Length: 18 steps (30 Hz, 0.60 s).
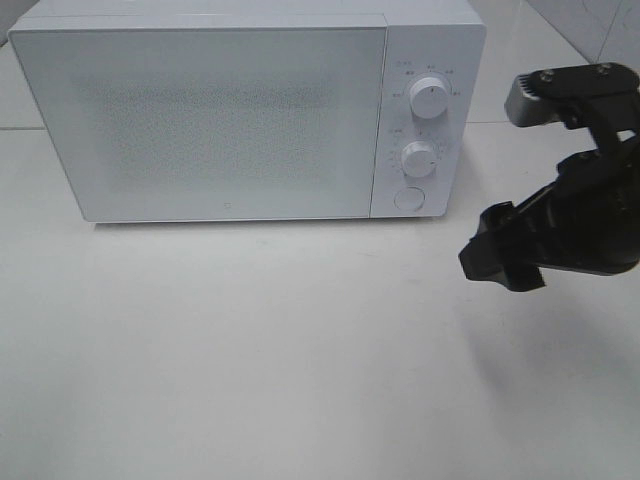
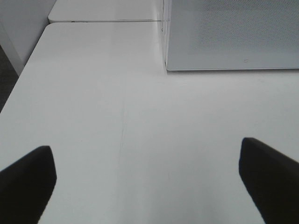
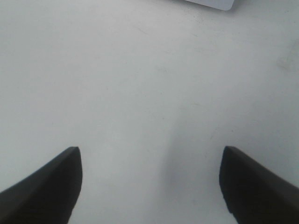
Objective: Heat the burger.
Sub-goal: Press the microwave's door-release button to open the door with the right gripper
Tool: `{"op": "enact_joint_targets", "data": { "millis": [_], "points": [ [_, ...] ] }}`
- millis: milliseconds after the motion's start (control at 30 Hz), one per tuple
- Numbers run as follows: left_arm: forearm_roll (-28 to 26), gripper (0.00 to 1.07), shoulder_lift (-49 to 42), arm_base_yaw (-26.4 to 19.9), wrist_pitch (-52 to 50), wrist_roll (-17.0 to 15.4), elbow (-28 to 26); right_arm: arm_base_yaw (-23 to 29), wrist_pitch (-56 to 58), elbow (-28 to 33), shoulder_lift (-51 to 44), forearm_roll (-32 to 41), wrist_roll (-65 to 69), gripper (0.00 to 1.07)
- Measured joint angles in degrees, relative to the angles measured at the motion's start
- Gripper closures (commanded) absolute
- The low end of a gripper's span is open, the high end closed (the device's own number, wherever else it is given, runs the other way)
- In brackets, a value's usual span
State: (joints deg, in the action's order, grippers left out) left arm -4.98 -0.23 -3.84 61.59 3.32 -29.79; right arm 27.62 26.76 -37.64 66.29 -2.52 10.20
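White microwave [image 1: 220, 110], door shut, on the table [image 1: 250, 360]. My left gripper [image 2: 148, 186] and right gripper [image 3: 150, 186] hover over bare tabletop, jaws apart, holding nothing. I cannot tell where the burger is.

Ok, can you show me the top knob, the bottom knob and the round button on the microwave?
top knob [image 1: 431, 97]: high camera, middle of its round face.
bottom knob [image 1: 419, 158]: high camera, middle of its round face.
round button [image 1: 408, 199]: high camera, its centre.
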Motion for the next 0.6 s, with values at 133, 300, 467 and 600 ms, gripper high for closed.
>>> {"op": "enact_joint_targets", "data": {
  "millis": [133,300,467,600],
  "points": [
    [0.00,0.07,0.00,0.00,0.00,0.00,0.00,0.00,4.93,0.00,-4.87,0.00,-1.09,0.31],
    [0.00,0.07,0.00,0.00,0.00,0.00,0.00,0.00,11.57,0.06,-12.72,-0.34,-2.18,0.31],
    [0.00,0.07,0.00,0.00,0.00,0.00,0.00,0.00,18.45,0.06,-22.69,-0.86,-2.58,0.31],
    [0.00,0.07,0.00,0.00,0.00,0.00,0.00,0.00,21.60,0.06,-28.36,-1.32,-2.58,0.31]
  ]
}}
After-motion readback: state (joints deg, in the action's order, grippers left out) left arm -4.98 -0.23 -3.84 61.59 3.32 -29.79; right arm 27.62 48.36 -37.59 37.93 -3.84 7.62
